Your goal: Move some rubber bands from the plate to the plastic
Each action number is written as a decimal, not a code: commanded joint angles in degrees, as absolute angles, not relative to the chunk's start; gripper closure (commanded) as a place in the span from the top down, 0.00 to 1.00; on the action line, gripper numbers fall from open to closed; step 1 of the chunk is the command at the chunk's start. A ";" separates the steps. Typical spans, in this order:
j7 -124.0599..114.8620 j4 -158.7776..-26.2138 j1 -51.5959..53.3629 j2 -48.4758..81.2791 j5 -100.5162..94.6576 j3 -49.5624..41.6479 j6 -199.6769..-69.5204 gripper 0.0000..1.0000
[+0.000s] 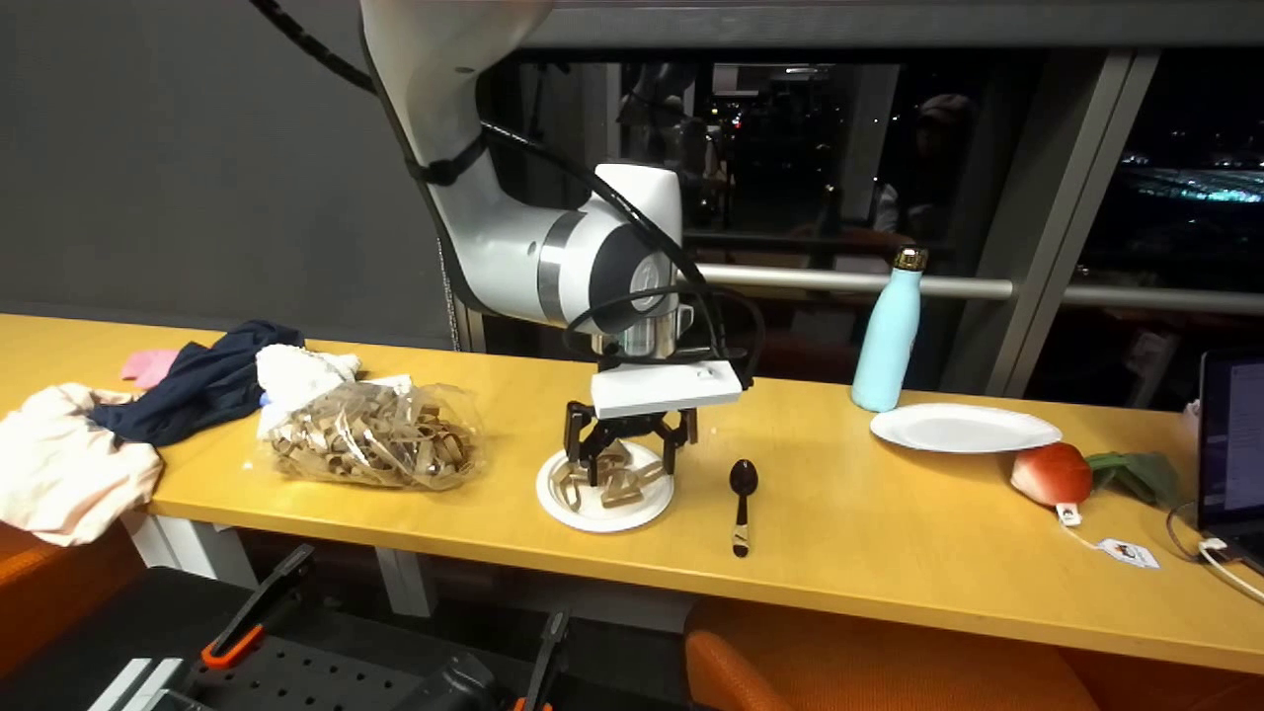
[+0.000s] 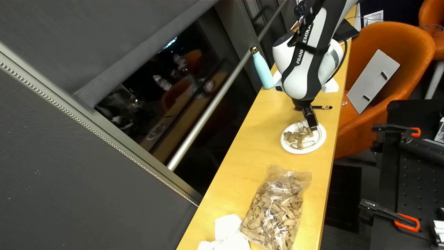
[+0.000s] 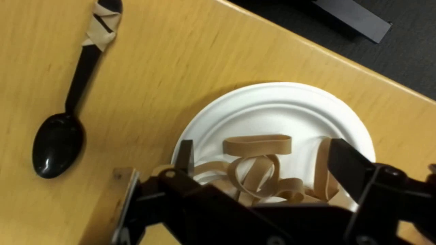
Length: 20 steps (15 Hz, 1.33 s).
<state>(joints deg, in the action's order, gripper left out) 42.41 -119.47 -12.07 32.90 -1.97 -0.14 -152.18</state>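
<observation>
Hovering low over the small plate (image 3: 272, 117), the end effector (image 1: 631, 474) has its fingers (image 3: 345, 163) spread well apart, with nothing clamped between them. The rubber bands (image 3: 257, 147) lie on that plate in a loose heap, below and between the tips; whether either tip touches one cannot be told. By the look of it the pick has not yet been made, so a grasp, a carry and a release all remain. The plastic bag (image 2: 275, 208), well apart from the plate along the bench (image 1: 820, 509), already holds many loops of the same tan kind, so its contents are no proof of progress. Its mouth is hard to make out, and getting bands inside rather than on top may prove the awkward part.

The bench is a long strip of yellowish wood set under a dark window (image 1: 800, 178) with lights showing in the glass. A black spoon (image 1: 743, 479) lies beside the plate, and a pale blue bottle (image 1: 887, 341) stands near a larger white plate (image 1: 966, 428). Cloths (image 1: 212, 387) are bunched next to the bag; a laptop (image 1: 1234, 425) sits toward the opposite end. An orange chair (image 2: 412, 59) stands alongside.
</observation>
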 commanded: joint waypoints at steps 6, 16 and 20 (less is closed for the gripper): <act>36.21 -112.53 -10.84 38.31 -5.20 0.42 -155.06 1.00; 33.81 -107.60 -9.49 42.09 -5.48 2.24 -153.40 1.00; 33.23 -108.30 -9.35 41.96 -5.50 2.41 -153.45 1.00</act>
